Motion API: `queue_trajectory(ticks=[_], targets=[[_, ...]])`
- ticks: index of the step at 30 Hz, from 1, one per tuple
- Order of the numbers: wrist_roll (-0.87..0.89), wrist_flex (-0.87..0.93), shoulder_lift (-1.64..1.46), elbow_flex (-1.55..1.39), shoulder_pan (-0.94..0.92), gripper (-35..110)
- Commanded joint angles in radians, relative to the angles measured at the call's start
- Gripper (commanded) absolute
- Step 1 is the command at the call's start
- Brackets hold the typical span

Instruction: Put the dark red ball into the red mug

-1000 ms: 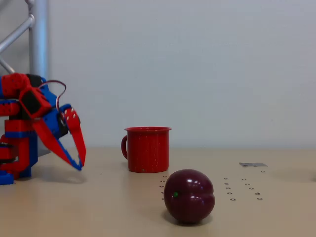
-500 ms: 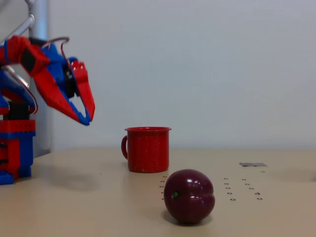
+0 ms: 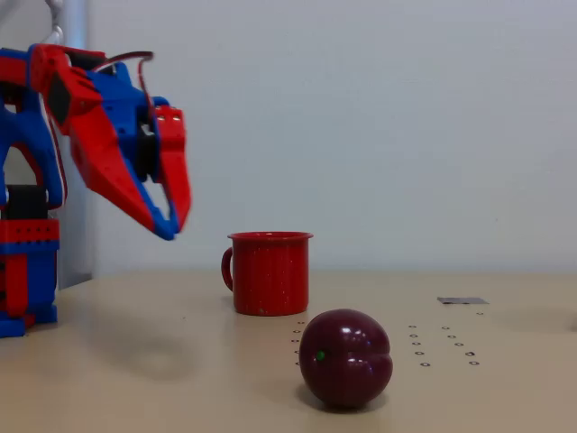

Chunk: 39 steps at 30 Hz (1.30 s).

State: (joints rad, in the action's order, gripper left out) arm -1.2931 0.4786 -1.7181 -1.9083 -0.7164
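The dark red ball, glossy maroon with a crease and a tiny green dot, rests on the beige table near the front, right of centre. Behind it and slightly to its left stands the red mug, upright, its handle pointing left. My red and blue gripper hangs in the air at the left, above the table and up-left of the mug. Its fingers point down and to the right, their tips together with nothing between them. It touches neither the ball nor the mug.
My arm's base stands at the table's left edge beside a metal post. A small grey tab and rows of small holes mark the table to the ball's right. A plain wall runs behind.
The gripper has risen from just above the table at the left and swung rightwards, closer to the mug. Ball and mug have stayed where they were.
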Motion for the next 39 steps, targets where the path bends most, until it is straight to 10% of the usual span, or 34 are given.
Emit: queue_trajectory(ticks=[1, 20, 39], targets=[[-0.044, -0.058, 0.015, 0.129, -0.014, -2], [-0.199, -0.173, 0.218, 0.216, -0.017, 42], [-0.262, -0.238, 0.442, 0.416, 0.109, 44]])
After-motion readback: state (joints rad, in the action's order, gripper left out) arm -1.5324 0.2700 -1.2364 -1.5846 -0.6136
